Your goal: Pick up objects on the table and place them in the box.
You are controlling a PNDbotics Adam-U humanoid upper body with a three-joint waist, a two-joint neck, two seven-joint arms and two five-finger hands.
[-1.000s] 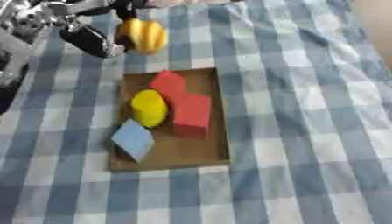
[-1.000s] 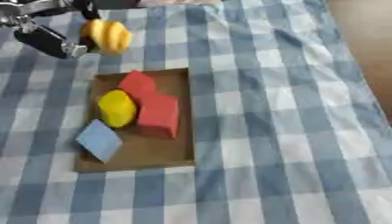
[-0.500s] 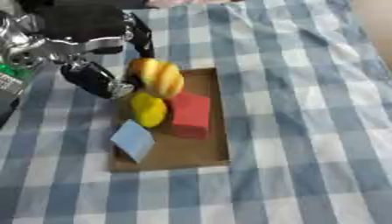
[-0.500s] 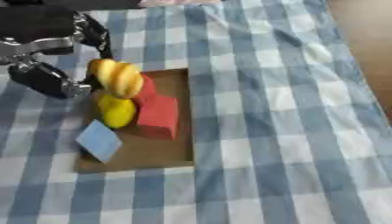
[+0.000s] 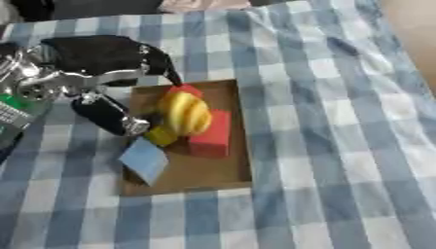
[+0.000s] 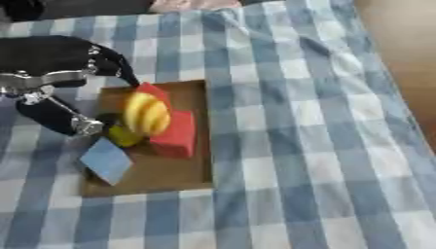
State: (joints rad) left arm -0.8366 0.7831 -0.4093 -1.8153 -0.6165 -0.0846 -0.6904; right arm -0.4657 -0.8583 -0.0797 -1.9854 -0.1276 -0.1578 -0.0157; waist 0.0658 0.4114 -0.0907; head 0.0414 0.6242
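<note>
Black and silver, the robot's left hand [image 5: 106, 85] comes in from the left edge, reaching over the blue-and-white checked cloth [image 5: 340, 146] toward the far-left side of the box [image 5: 204, 175]. Its fingers curl over from above and a dark thumb [image 5: 106, 116] angles in from below, and between them sits the yellow ridged object [image 5: 187, 113] (rounded, banded like a coil or a toy fruit). Whether the fingers actually clamp it or merely rest beside it, I cannot tell, since motion blur smears the contact.

That yellow ridged object lies inside the shallow brown box, above the other pieces and overlapping them. Just beneath its lower left edge a smaller yellow block [image 5: 160, 136] peeks out, close to the thumb tip. Behind it, at the far end of the box, a red piece [image 5: 184, 90] shows only its top corner. At the box's near-left corner a light blue block [image 5: 145, 159] sits tilted, with one corner hanging over the box wall. To the right of the yellow ridged object, touching it, stands a red block [image 5: 213, 133] against the right part of the box floor.

Checked cloth fills the right side.
</note>
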